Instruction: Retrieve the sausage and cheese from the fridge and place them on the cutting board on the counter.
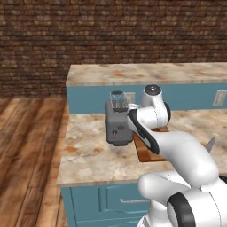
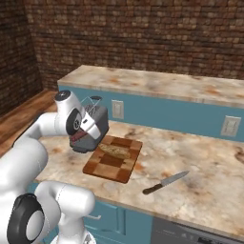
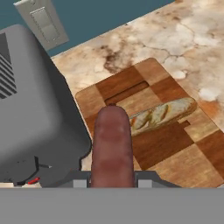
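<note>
In the hand view my gripper (image 3: 111,181) is shut on the sausage (image 3: 111,146), a short dark-red cylinder that sticks out between the finger tips. It hangs above the near-left part of the reddish-brown cutting board (image 3: 175,144), close beside the grey toaster (image 3: 30,122). The board (image 2: 114,167) lies on the beige marbled counter (image 2: 200,186), and my hand hovers over its left end in the right base view. The cheese and the fridge are out of view.
A pale tan loaf (image 3: 164,113) lies across the board's middle. A knife (image 2: 167,182) rests on the counter to the board's right. White outlets (image 2: 116,109) sit on the teal back ledge. The counter's left edge drops to wooden floor (image 1: 26,146).
</note>
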Controlling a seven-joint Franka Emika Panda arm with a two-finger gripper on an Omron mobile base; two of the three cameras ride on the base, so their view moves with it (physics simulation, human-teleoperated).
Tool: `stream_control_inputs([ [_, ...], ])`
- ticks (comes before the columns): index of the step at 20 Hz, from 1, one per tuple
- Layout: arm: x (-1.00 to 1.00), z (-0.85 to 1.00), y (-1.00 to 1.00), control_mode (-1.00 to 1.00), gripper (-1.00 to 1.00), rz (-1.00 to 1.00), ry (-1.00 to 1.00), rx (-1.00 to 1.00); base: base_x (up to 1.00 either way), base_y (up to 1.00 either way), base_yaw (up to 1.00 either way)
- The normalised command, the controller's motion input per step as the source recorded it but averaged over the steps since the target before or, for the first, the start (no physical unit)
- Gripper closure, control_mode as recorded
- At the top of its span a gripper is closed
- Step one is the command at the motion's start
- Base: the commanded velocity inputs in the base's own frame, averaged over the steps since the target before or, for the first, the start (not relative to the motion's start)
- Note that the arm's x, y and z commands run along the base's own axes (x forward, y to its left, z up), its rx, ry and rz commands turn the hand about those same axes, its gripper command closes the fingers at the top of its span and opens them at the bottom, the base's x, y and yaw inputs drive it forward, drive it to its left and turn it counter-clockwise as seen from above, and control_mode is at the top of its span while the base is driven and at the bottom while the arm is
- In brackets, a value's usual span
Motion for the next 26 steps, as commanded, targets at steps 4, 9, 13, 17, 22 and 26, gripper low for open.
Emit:
stream_control_inputs([
  [4, 0.00, 0.00, 0.00, 1.00, 1.00, 0.00, 0.00, 0.00, 0.00, 0.00, 0.00],
  [9, 0.00, 0.00, 0.00, 1.00, 1.00, 0.00, 0.00, 0.00, 0.00, 0.00, 0.00],
  [13, 0.00, 0.00, 0.00, 1.00, 1.00, 0.00, 0.00, 0.00, 0.00, 0.00, 0.00],
  [17, 0.00, 0.00, 0.00, -1.00, 1.00, 0.00, 0.00, 0.00, 0.00, 0.00, 0.00],
  [22, 0.00, 0.00, 0.00, -1.00, 1.00, 0.00, 0.00, 0.00, 0.00, 0.00, 0.00],
  [26, -0.06, -0.02, -0.04, -1.00, 1.00, -0.01, -0.01, 0.00, 0.00, 0.00, 0.00],
])
